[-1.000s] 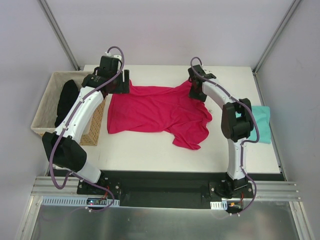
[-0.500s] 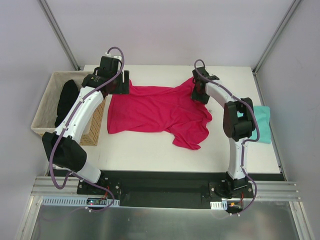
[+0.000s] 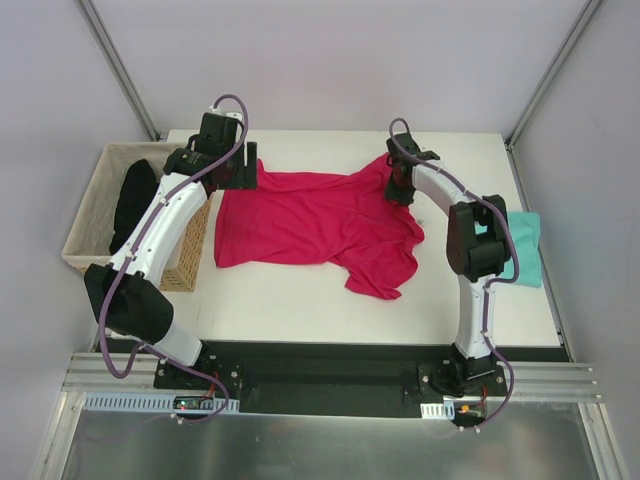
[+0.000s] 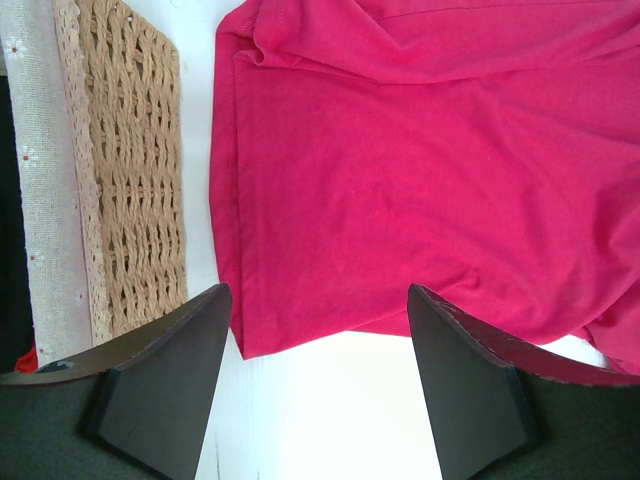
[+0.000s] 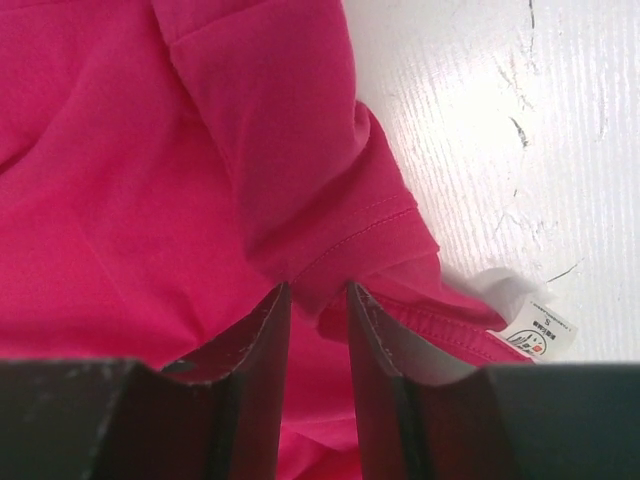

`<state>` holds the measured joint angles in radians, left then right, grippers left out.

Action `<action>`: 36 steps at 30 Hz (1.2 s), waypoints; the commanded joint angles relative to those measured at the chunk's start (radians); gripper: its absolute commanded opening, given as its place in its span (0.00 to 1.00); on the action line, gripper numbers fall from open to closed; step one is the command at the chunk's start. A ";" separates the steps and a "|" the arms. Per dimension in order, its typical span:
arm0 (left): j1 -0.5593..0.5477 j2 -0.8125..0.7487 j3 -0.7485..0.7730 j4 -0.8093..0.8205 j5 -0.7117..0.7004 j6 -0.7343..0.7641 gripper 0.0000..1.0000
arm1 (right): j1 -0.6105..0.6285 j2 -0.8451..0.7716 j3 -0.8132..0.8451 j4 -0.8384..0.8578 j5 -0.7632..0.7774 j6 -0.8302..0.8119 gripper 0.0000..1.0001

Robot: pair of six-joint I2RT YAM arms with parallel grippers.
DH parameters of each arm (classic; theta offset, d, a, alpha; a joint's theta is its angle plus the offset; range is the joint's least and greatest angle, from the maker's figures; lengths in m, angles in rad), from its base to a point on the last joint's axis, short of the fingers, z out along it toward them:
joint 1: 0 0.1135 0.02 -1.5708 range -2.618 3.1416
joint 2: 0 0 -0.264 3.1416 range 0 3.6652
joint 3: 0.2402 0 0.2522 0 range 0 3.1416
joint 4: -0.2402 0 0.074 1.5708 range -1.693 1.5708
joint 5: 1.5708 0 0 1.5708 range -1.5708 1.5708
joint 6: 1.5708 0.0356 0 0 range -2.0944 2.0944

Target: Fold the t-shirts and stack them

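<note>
The magenta-pink t-shirt [image 3: 310, 220] lies spread on the white table [image 3: 300, 300], crumpled toward its right side. My left gripper [image 3: 243, 172] hovers open over the shirt's far-left corner [image 4: 245, 340], nothing between its fingers [image 4: 170, 380]. My right gripper [image 3: 397, 186] is at the shirt's far-right edge. In the right wrist view its jaws [image 5: 318, 290] stand narrow, closing around a fold of hemmed pink cloth [image 5: 330, 250] beside the white neck label [image 5: 537, 335]. The teal t-shirt [image 3: 525, 245] lies at the table's right edge, partly behind the right arm.
A wicker basket [image 3: 90, 235] with a cloth liner stands off the table's left side and holds a black garment [image 3: 130, 200]. Its woven wall [image 4: 130, 160] is close beside my left gripper. Grey walls enclose the table.
My right gripper has lowered slightly onto the shirt's edge and narrowed its jaws on the cloth. The left arm and the shirt have stayed put.
</note>
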<state>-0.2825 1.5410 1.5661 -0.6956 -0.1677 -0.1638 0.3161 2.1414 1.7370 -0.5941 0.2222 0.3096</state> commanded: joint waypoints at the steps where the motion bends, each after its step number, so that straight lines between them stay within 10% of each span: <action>1: -0.009 -0.030 0.028 -0.018 -0.024 0.001 0.71 | -0.014 0.008 0.018 0.011 -0.021 -0.001 0.32; 10: -0.009 -0.028 0.035 -0.019 -0.016 0.000 0.70 | -0.032 -0.005 -0.014 0.023 -0.030 0.011 0.01; 36: -0.009 -0.035 0.048 -0.035 -0.003 -0.003 0.69 | -0.204 -0.071 0.045 0.005 0.080 -0.024 0.01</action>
<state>-0.2825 1.5410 1.5669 -0.6979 -0.1665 -0.1646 0.1211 2.1124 1.7153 -0.5762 0.2752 0.3035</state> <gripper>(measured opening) 0.694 0.017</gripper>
